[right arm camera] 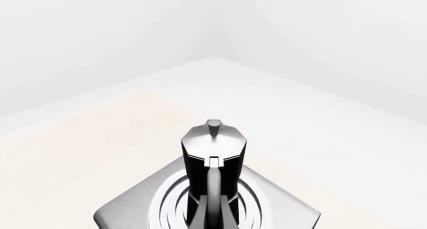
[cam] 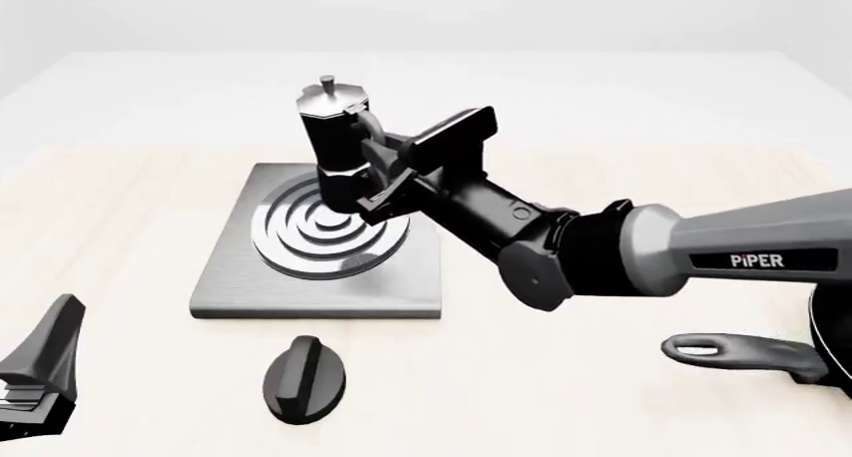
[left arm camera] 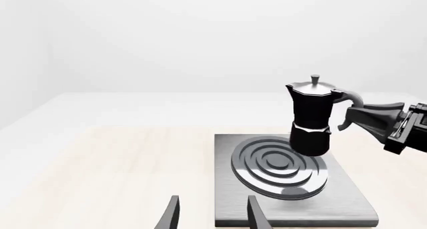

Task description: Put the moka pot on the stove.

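Observation:
The moka pot [cam: 333, 138], black with a silver lid and knob, is upright over the far part of the stove's rings. My right gripper [cam: 386, 170] is shut on its curved side handle. Whether the base touches the rings I cannot tell. The stove [cam: 226, 287] is a flat grey slab with concentric rings. In the left wrist view the pot [left arm camera: 312, 114] hangs from the right gripper [left arm camera: 360, 116] over the stove [left arm camera: 347, 199]. In the right wrist view the pot [right arm camera: 213, 154] stands over the stove [right arm camera: 127, 214]. My left gripper [left arm camera: 213, 216] is open and empty, near the stove's front edge; it also shows at the front left [cam: 40, 367].
A black oval knob [cam: 303, 377] lies on the table just in front of the stove. A long-handled black pan [cam: 832, 337] sits at the right edge with its handle [cam: 739, 352] pointing left. The table's far edge lies beyond the stove.

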Controlling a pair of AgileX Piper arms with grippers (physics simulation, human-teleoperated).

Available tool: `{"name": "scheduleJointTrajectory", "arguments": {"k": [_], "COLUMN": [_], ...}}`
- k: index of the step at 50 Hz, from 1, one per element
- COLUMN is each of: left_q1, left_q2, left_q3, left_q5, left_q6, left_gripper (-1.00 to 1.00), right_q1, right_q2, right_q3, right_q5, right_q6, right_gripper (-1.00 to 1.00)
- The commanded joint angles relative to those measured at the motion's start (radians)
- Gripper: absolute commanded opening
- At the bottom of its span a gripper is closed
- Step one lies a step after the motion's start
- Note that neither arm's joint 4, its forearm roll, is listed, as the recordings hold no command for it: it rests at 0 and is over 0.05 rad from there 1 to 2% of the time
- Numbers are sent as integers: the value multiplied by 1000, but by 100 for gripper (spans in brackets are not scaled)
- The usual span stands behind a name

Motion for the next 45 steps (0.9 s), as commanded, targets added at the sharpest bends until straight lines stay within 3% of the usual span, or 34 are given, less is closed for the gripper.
{"name": "scheduleJointTrajectory", "arguments": {"k": [1, 45], "left_q1": [0, 0], "left_q2": [0, 0], "left_q3": [0, 0], "left_q5": [0, 0], "left_q6": [0, 0], "left_gripper": [100, 100], "right_q1": [6, 15], "right_q2": [26, 126], "right_q3": [-31, -80], "right_q5": [-10, -25], "right_q6": [11, 31], "right_gripper": [-100, -100]}}
